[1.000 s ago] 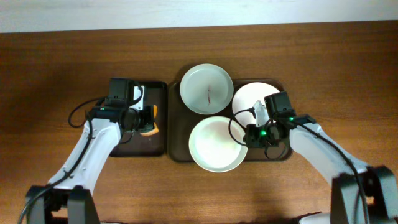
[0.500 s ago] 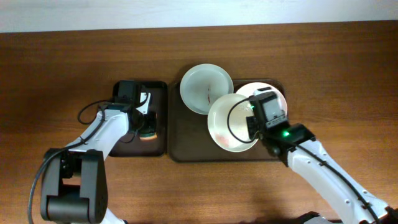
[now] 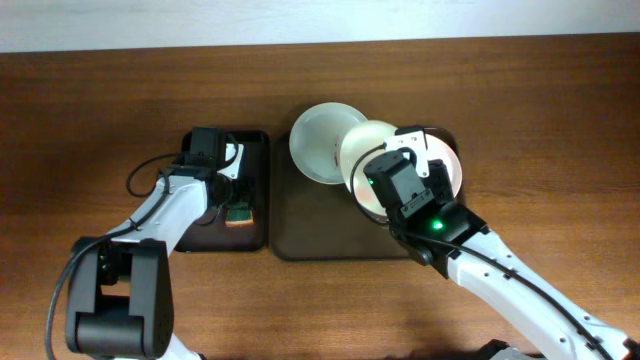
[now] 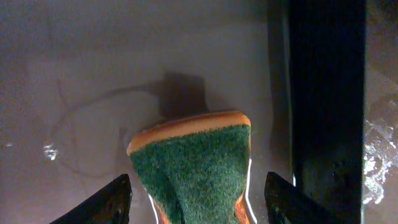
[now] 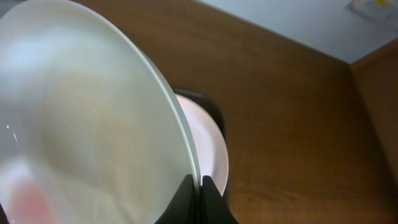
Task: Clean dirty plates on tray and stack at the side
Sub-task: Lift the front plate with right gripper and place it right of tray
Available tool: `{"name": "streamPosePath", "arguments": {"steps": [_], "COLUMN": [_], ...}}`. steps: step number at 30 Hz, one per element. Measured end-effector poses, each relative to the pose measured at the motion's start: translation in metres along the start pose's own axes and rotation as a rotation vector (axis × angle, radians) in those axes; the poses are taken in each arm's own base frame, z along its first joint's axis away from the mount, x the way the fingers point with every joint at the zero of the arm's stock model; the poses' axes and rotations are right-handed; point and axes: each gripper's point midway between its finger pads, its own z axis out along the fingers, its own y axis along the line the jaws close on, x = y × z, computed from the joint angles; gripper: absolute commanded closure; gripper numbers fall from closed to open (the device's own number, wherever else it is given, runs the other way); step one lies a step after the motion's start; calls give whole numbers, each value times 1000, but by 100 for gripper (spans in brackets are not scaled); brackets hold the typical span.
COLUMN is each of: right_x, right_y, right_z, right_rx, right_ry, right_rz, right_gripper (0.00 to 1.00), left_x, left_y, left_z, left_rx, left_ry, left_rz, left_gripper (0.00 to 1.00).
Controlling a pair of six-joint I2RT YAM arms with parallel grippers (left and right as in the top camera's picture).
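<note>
My right gripper (image 5: 200,185) is shut on the rim of a white plate (image 5: 81,124), holding it lifted and steeply tilted above the large dark tray (image 3: 310,235). In the overhead view this held plate (image 3: 362,148) overlaps two others. One plate (image 3: 315,140) lies at the tray's back left, and another plate (image 3: 450,165) lies at the back right, mostly hidden under my right arm. The lower plate (image 5: 210,146) also shows beneath the held one. My left gripper (image 4: 199,208) is open, its fingers straddling the green-and-orange sponge (image 4: 193,165) without touching it.
The sponge (image 3: 238,212) lies in a narrow dark tray (image 3: 215,235) left of the large tray. A raised dark rim (image 4: 326,93) runs along the right of the left wrist view. Brown tabletop (image 3: 540,110) surrounds both trays.
My right gripper has raised the plate off the tray's front, carried it back and right, and tilted it steeply. My left gripper has shifted slightly over the sponge.
</note>
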Motion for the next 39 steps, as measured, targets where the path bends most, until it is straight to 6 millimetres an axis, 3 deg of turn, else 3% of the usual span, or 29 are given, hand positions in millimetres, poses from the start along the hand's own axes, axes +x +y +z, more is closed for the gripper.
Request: {"name": "streamPosePath", "arguments": {"steps": [3,4,5,6,11,12,13,14,15,20,23,24,27,30,31,32,33,35,36,39], "right_x": [-10,-10,-8,-6,2,6,7,10,13,31,44,49,66,86,94,99,107,122,132,161], "right_y": [-6,-7,-7,-7,-9,-10,-12,-14,-18,-51,-77,-86,-116,-147,-158,-165,-178,-198,-209,-228], "right_z": [-6,-7,-7,-7,-7,-6,-5,-2,2,30,45,49,58,62,62,62,62,61,61,63], "right_rx": [5,6,7,8,13,14,13,8,0,-32,-62,-69,-69,-40,-23,-8,16,59,88,147], "right_ry": [-26,-25,-18,-11,20,33,43,56,78,186,248,266,315,360,374,382,393,413,429,492], "right_rz": [22,19,11,4,16,38,61,88,121,301,428,470,587,693,728,748,786,844,876,957], "right_gripper": [96,96,96,96,96,96,96,96,96,96,96,96,96,96,96,96,96,96,96,96], "left_x": [4,5,5,3,-5,-5,-4,-4,-3,12,31,37,40,40,40,40,40,40,40,40], "left_y": [1,1,1,1,1,1,1,1,1,1,1,1,1,1,1,1,1,1,1,1], "left_z": [6,8,10,10,10,10,10,9,8,2,0,-1,-2,-2,-2,-2,-2,-2,-2,-2], "left_rx": [0,-1,-1,0,0,0,0,-1,-1,-4,-5,-6,-5,-6,-5,-5,-5,-6,-5,-6], "left_ry": [19,26,25,16,-17,-15,-12,-6,2,83,165,187,201,200,199,200,200,200,200,200], "left_rz": [-1,0,2,0,5,5,5,8,7,0,-6,-6,-13,-8,-8,-9,-9,-10,-7,-8], "left_gripper": [46,59,86,100,100,88,56,31,25,25,37,47,96,100,99,88,58,50,33,29]}}
